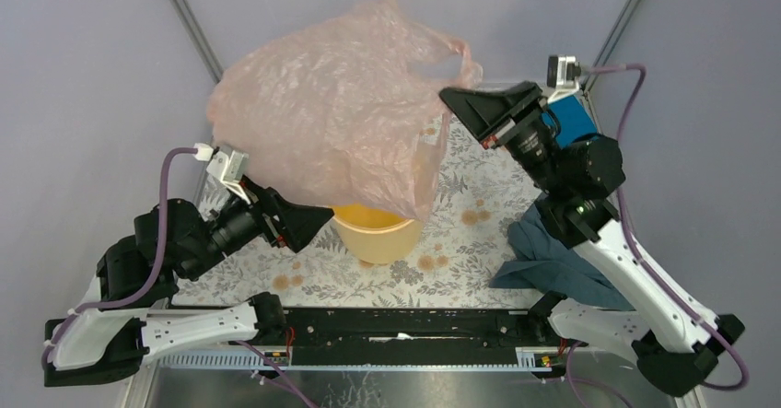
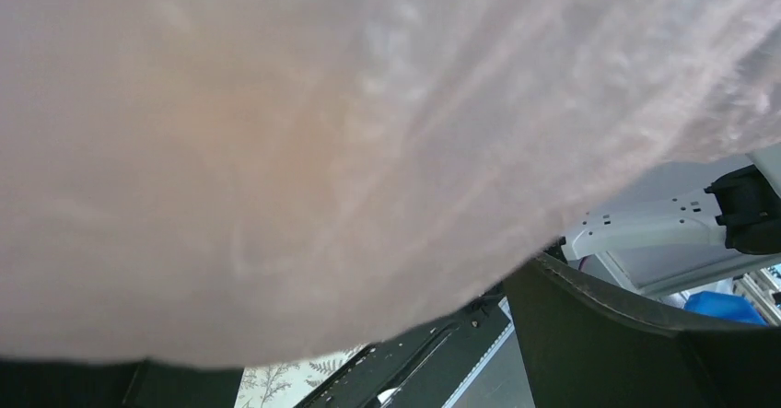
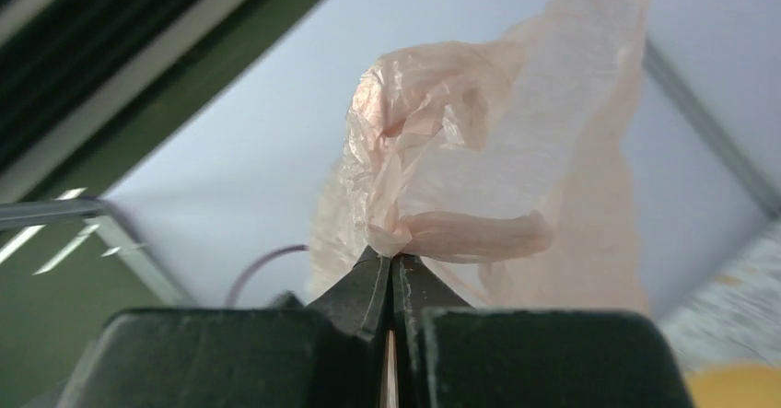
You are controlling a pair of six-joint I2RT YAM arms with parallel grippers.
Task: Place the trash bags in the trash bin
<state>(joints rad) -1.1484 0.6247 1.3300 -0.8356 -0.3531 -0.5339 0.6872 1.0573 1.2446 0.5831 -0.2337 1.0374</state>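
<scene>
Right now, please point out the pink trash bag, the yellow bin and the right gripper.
pink trash bag (image 1: 341,104): top view, middle of its crinkled body.
yellow bin (image 1: 378,239): top view, its front wall under the bag.
right gripper (image 3: 391,262): right wrist view, tips pinching the bag.

**Bag** (image 1: 341,104): thin, crinkled, translucent pale-pink plastic, held aloft and spread broadly. In the top view it appeared wider than the bin. A twisted handle loop at its right edge was pinched between the closed fingers of the right gripper (image 3: 391,265). The rest of the sheet billowed leftward and hung down, and its lower edge covered the far part of the bin's opening. Whether that edge touched the rim could not be told.

**Bin** (image 1: 376,233): round yellow-orange bucket with a smooth rim. It stood upright on the table (image 1: 470,242), directly beneath the bag's lower right portion, with only its near wall and rim exposed.
</scene>
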